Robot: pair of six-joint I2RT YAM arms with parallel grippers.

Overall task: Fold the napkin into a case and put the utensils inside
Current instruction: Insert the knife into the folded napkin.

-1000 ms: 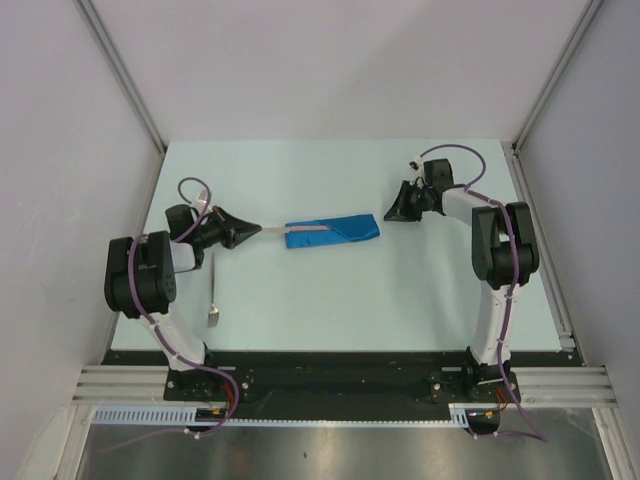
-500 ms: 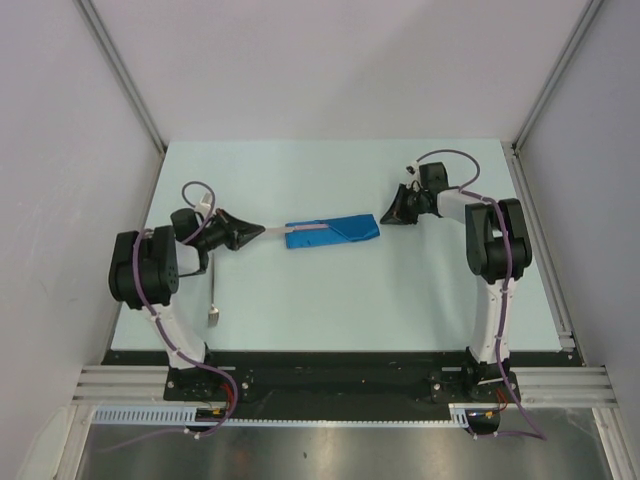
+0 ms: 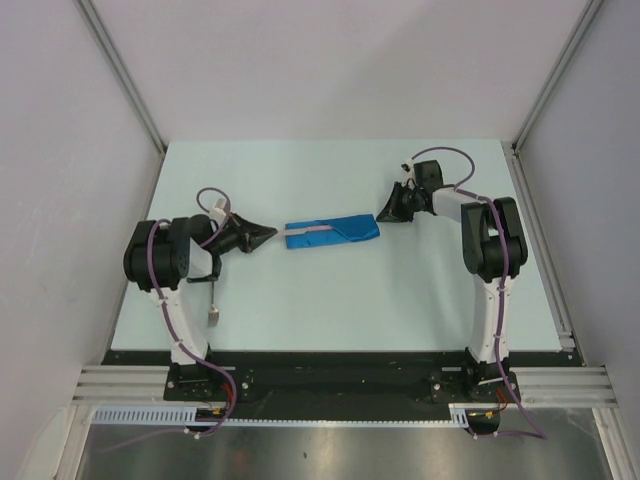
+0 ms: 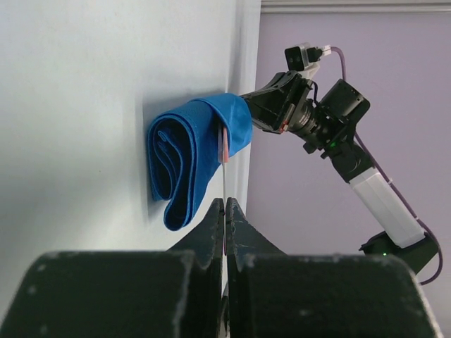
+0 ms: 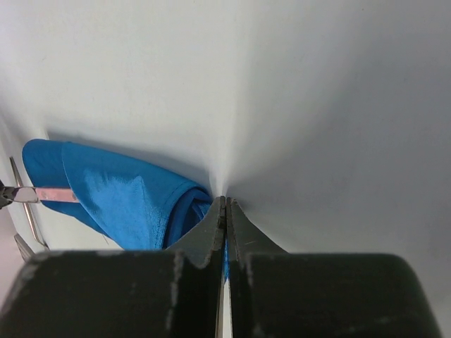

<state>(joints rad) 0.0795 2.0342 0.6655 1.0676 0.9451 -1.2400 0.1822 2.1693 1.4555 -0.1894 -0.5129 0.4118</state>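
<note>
The folding looks done: the case (image 3: 335, 229) lies flat near the middle of the table (image 3: 330, 300), long axis running 9 to 3 o'clock. I judge I am on the loading step. My left tool (image 3: 272, 234), at the case's 9 o'clock end, is pressed together on the tail of a utensil (image 3: 303, 230), whose pinkish length lies along the cloth at the open mouth. My right tool (image 3: 384, 213) sits at the case's 2 o'clock corner, fingers pressed together. Whether it nips any cloth I cannot tell.

Next, I should push the utensil toward 3 o'clock while the far end stays braced, so the soft roll does not slide or bunch. A second utensil (image 3: 214, 314) lies at the case's 7 o'clock, partly under my left arm. Reaching it will be awkward.
</note>
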